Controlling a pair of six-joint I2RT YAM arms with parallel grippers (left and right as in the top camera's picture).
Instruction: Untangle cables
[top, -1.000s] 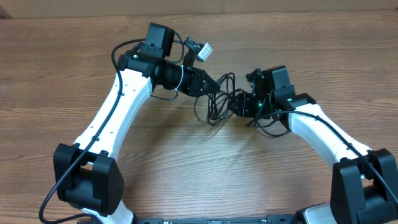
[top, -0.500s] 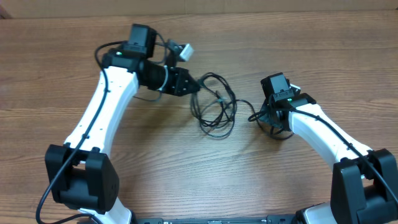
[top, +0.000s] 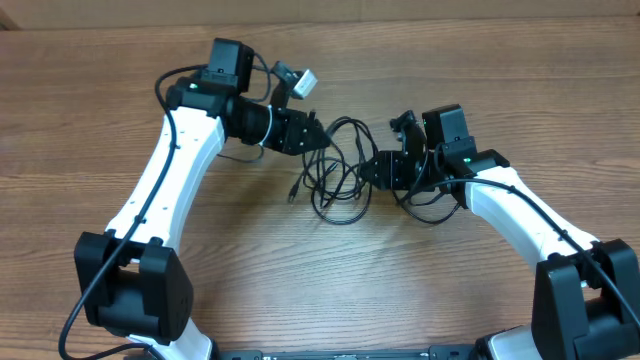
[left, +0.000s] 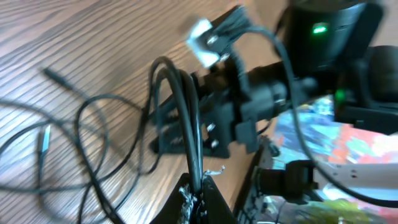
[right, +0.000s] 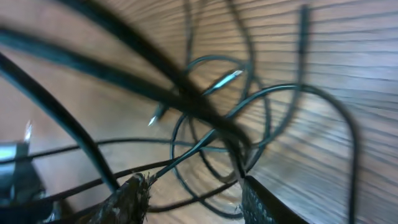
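The cables are thin black cords lying in tangled loops on the wooden table between my two arms. A small plug end lies at the left of the loops. My left gripper is shut on a doubled strand of the cables, which rises from its jaws in the left wrist view. My right gripper is at the right edge of the tangle. Its fingers are open, with several cable loops running between and in front of them.
The table is bare wood. A white-faced camera on a bracket sticks up from the left wrist. The right arm's thick wire loops hang beside its wrist.
My right gripper moved left from beside the tangle into its right edge. My left gripper shifted slightly left with its strand. The loops drew closer together.
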